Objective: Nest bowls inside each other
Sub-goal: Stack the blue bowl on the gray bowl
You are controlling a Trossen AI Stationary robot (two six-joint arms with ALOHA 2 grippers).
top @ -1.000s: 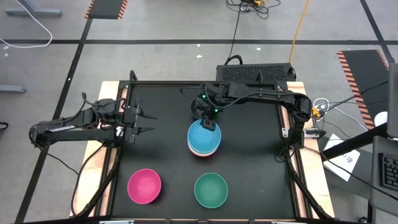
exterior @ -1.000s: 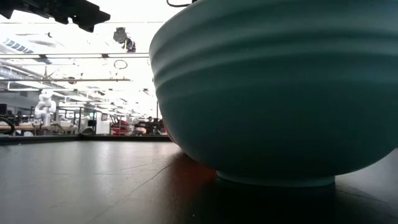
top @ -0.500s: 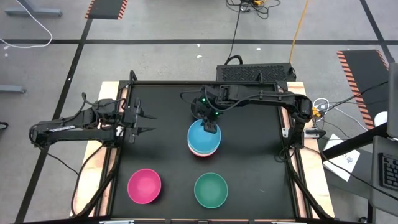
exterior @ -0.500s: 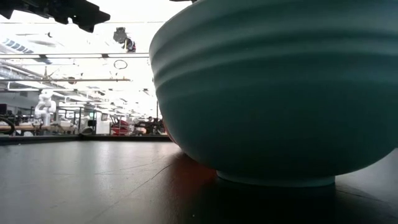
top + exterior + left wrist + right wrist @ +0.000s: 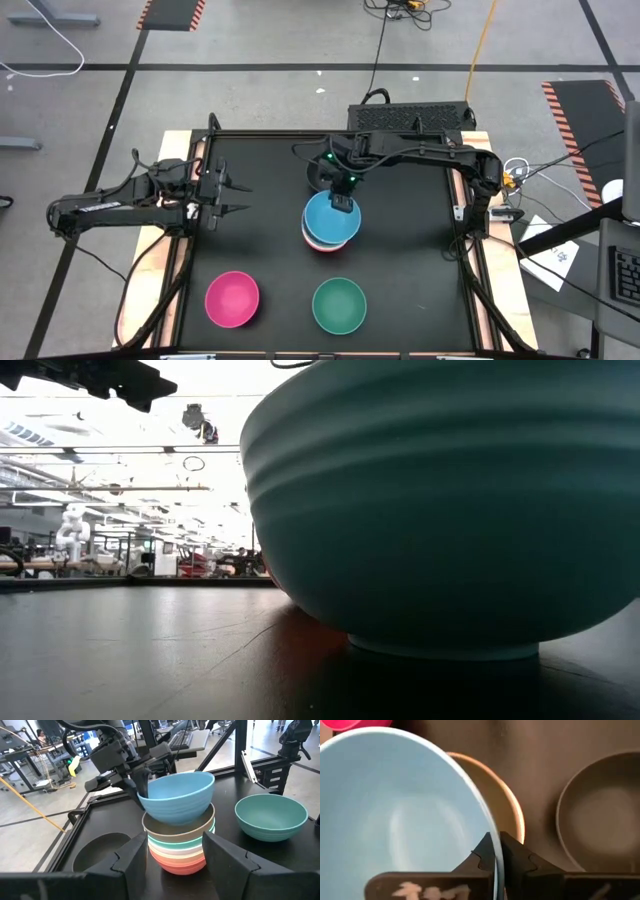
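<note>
A stack of nested bowls stands mid-table, with an olive-tan bowl as its top layer. A blue bowl sits tilted on top of it. My right gripper is shut on the blue bowl's far rim. My left gripper hovers open at the table's left, facing the stack, with nothing between its fingers. A magenta bowl and a teal bowl rest on their bases near the front edge. A black bowl stands on the table beyond the stack. My right gripper pinches the blue bowl's rim on its far side, one finger inside the bowl and one outside. The fingers come from above, slanting in from the far side. The bowl is tilted with its held side lower, and its underside dips into the olive-tan bowl.
The teal bowl fills most of the low view. The black table top has a raised frame along its sides. Bare table lies left of the stack, between it and my left gripper.
My right gripper has shut on the blue bowl's far rim. The bowl has shifted slightly toward the table's right edge on the stack.
</note>
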